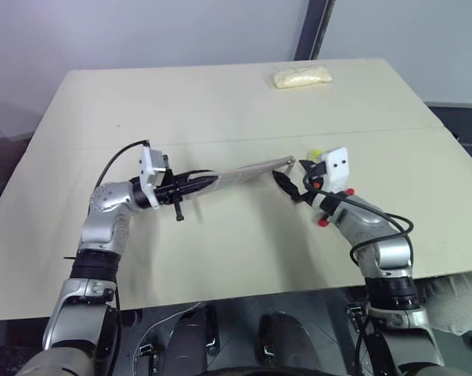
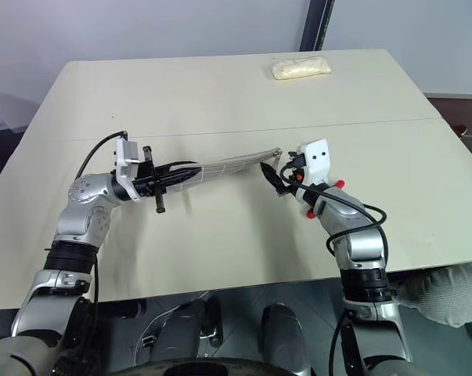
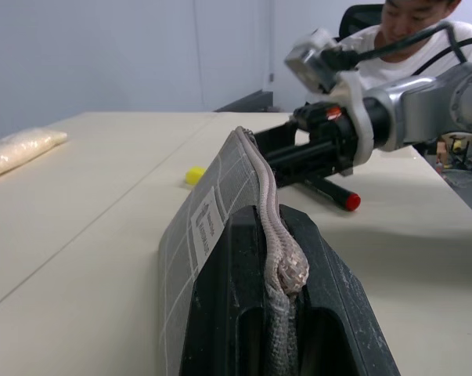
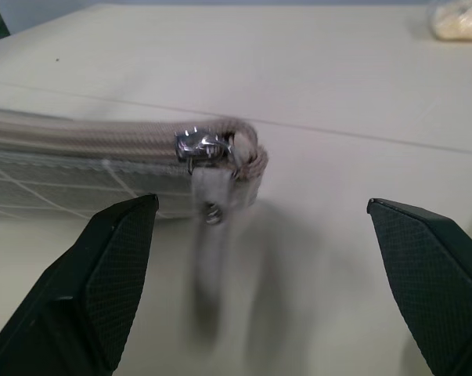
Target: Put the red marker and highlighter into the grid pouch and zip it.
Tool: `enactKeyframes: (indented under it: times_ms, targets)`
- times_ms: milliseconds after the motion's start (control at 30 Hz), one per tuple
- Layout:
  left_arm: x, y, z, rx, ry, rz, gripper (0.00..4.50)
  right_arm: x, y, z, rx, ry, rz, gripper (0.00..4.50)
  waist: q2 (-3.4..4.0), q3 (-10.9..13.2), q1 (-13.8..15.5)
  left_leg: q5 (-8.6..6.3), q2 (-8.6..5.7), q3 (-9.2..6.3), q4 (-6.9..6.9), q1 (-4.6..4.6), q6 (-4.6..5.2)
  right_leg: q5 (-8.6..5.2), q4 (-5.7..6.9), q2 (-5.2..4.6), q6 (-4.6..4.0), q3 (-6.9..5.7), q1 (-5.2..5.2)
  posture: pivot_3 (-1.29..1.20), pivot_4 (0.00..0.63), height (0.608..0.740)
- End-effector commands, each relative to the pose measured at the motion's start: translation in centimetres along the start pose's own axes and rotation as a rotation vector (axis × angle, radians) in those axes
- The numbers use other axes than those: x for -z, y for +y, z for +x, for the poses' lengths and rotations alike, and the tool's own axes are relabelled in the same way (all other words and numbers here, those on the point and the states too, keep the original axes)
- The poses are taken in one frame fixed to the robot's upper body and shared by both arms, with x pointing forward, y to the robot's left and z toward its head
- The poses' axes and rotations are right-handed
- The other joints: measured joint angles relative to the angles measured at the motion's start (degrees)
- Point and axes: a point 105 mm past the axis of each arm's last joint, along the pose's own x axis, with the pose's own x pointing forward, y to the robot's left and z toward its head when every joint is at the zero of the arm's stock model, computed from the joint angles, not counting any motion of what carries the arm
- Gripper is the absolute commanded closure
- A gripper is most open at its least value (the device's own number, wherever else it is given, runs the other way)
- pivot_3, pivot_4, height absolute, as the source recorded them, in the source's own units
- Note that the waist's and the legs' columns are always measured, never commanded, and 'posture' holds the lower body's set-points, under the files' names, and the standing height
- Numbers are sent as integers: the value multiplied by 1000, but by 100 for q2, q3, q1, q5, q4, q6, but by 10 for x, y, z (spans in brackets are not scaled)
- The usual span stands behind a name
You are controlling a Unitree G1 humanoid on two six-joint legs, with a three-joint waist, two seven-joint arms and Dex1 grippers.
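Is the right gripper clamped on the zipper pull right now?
No, the right gripper stands wide open, the zipper pull of the grid pouch between its fingers untouched.

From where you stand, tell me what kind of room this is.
Probably an office or lab workspace set up for robot trials: a broad cream table against plain pale walls, a seated person in an office chair off to the robot's right, and cables nearby.

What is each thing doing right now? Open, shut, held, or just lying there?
Grid pouch: held up off the table by one end, looks zipped.
Zipper slider: at the pouch's free end.
Left gripper: shut on the grid pouch.
Right gripper: open, at the slider end, holding nothing.
Highlighter: lying on the table, outside the pouch.
Cream bag: lying at the far edge.
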Motion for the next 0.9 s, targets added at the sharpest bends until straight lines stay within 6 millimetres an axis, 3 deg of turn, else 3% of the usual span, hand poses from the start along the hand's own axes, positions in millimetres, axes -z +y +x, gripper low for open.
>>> enactKeyframes:
  times_ms: [33,267,467,600,733,900]
  targets:
    - [-14,2,-2,3,-15,79,4500,-8,2,1,-23,-26,-6,943,0,0,0,0,0,0,-1,0,0,0,0,0,0,0,0,0,150,740]
    - [-3,0,-5,6,41,143,4500,-7,7,-4,-42,-26,-3,4472,0,0,-2,0,0,1,-1,0,0,0,0,0,0,0,-1,0,150,740]
    - [16,-5,2,53,147,340,4500,8,11,-12,-33,53,-76,4472,0,0,5,-1,0,0,-3,0,0,0,-2,-3,-1,0,-3,0,150,740]
    - [35,-6,16,27,223,481,4500,17,22,-7,-49,96,-154,4472,0,0,5,-3,0,1,-4,-1,0,-1,-6,-5,-2,0,-5,0,150,740]
    - [39,-9,30,-21,200,511,4500,29,52,3,-132,123,-193,4472,0,0,-2,-4,2,0,-5,-3,3,0,-6,-5,-2,1,-8,0,150,740]
    - [51,-21,46,-22,202,508,4500,24,110,15,-299,58,-160,4472,0,0,-14,-3,3,1,-6,-3,4,0,-5,-2,-1,1,-8,0,150,740]
